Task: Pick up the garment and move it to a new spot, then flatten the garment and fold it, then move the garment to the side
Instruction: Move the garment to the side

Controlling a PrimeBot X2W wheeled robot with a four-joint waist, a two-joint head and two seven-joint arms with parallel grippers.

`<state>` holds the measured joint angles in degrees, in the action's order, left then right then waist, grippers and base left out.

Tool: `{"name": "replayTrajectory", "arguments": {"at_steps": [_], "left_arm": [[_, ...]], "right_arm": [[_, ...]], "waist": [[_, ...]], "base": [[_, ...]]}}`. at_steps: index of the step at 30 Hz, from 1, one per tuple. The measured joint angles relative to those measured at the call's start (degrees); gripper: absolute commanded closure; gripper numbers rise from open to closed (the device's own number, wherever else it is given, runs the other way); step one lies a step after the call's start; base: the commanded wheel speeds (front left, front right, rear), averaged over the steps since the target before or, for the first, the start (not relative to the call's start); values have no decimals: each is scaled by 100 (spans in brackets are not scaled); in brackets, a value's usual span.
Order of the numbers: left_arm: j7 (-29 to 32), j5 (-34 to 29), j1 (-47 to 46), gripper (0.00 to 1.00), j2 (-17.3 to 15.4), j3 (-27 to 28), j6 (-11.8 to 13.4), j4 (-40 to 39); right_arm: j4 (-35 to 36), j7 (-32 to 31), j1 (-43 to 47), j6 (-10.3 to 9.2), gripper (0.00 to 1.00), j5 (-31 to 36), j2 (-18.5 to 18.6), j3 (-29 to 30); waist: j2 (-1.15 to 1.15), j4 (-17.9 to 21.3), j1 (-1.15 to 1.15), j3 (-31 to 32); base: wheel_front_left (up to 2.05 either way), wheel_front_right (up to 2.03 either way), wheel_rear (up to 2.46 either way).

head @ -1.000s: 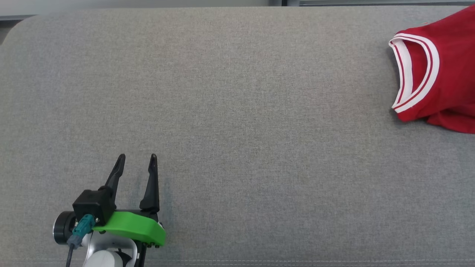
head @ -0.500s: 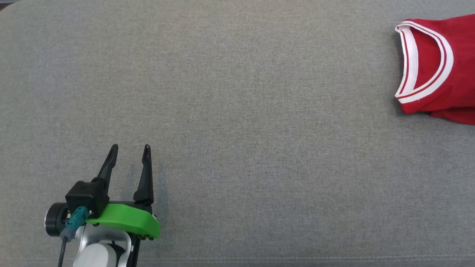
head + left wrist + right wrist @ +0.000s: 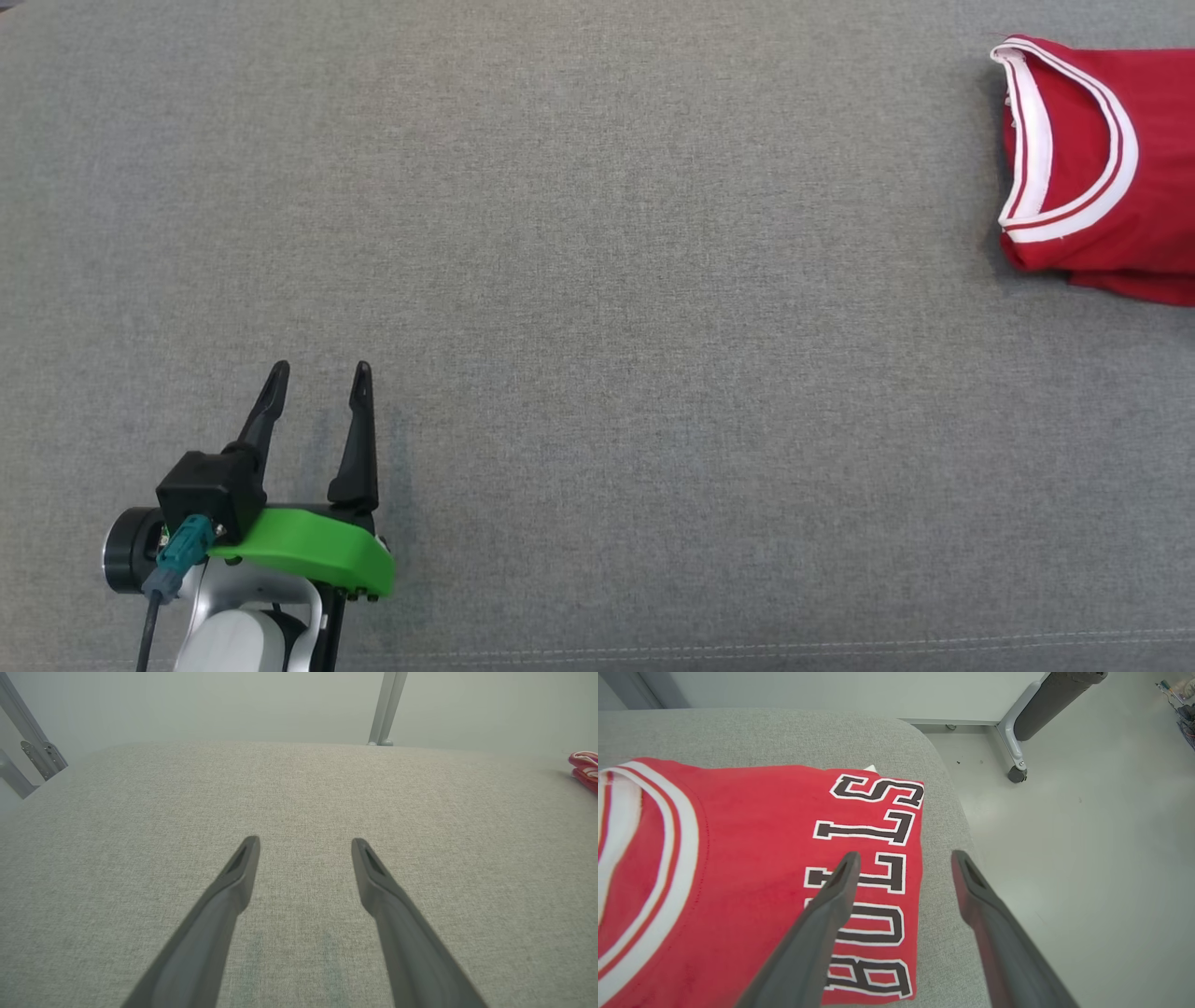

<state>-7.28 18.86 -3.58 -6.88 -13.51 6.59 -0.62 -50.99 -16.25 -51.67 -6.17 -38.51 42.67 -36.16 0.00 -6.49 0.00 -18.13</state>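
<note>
The garment (image 3: 1111,168) is a red jersey with a white-striped collar, folded flat at the far right of the grey padded surface (image 3: 597,280). In the right wrist view the garment (image 3: 752,868) shows black-and-white lettering near its folded edge. My right gripper (image 3: 903,858) hovers open above that edge, one finger over the letters, the other over bare padding, holding nothing. My left gripper (image 3: 315,378) stands open and empty at the lower left of the head view, far from the garment; the left gripper (image 3: 303,844) rests over bare fabric, with a sliver of the garment (image 3: 584,767) at the right border.
The padded surface's right edge (image 3: 957,812) drops to a pale floor (image 3: 1087,858), where a wheeled grey stand (image 3: 1017,751) is parked. Metal frame bars (image 3: 385,709) rise behind the surface's far edge, and a stitched seam (image 3: 747,647) runs along its near edge.
The head camera tipped, so the whole picture slid. The garment's raised collar end has settled flatter and its outline has squared up. My left gripper keeps its open pose.
</note>
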Motion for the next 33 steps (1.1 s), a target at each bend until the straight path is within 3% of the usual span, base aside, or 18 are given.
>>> {"name": "replayTrajectory", "arguments": {"at_steps": [14,20,33], "left_arm": [[-85,4,-168,0,43,-11,-5,21],[-194,87,-229,0,151,-1,-30,179],[-365,77,-172,0,229,291,0,499]], "right_arm": [[370,1014,-333,-5,0,22,-639,154],[733,1842,-308,158,0,18,-1038,133],[1094,2988,680,203,0,0,-1829,-70]], "waist": [[0,278,0,312],[0,432,0,654],[0,799,0,1387]], "base": [[0,0,0],[0,0,0],[0,0,0]]}}
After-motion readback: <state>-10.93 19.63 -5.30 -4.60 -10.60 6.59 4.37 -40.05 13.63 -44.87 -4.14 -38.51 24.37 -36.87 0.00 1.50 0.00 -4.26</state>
